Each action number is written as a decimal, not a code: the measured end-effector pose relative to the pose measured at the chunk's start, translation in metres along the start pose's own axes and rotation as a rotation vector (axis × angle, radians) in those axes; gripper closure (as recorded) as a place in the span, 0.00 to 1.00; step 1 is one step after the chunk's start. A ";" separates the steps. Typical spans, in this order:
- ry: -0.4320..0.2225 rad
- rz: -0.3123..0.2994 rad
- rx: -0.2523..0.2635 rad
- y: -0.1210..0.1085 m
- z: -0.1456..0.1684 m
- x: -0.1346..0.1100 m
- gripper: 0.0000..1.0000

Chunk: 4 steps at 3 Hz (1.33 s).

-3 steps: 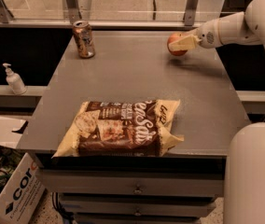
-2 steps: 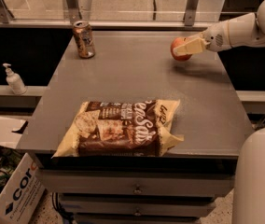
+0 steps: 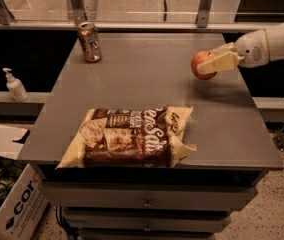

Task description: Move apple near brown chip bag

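Observation:
The apple (image 3: 200,64) is small, round and red-orange, held off the table surface at the right side. My gripper (image 3: 208,62) reaches in from the right on a white arm and is shut on the apple, with a cream finger across its front. The brown chip bag (image 3: 130,137) lies flat near the table's front edge, dark brown with cream-tan edges and white lettering. The apple is up and to the right of the bag, well apart from it.
A brownish drink can (image 3: 89,42) stands at the back left of the grey table (image 3: 147,79). A white pump bottle (image 3: 15,85) sits on a ledge at left. A cardboard box (image 3: 12,204) stands on the floor at lower left.
My gripper has lifted the apple off the table and carried it forward, toward the bag's side. The bag and can have not moved.

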State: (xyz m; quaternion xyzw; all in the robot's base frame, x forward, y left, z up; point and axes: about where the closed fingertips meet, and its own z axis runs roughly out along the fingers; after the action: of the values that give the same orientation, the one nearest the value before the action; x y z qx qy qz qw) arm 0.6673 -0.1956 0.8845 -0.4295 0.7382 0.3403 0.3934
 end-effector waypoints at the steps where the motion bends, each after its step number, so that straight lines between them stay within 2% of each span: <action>1: 0.016 -0.045 -0.034 0.046 -0.010 0.011 1.00; 2: 0.062 -0.102 -0.040 0.089 -0.007 0.027 1.00; 3: 0.148 -0.126 -0.081 0.128 0.012 0.053 1.00; 4: 0.148 -0.126 -0.081 0.128 0.012 0.053 1.00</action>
State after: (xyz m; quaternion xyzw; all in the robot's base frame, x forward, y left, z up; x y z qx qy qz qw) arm 0.5385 -0.1540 0.8535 -0.5147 0.7224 0.3116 0.3408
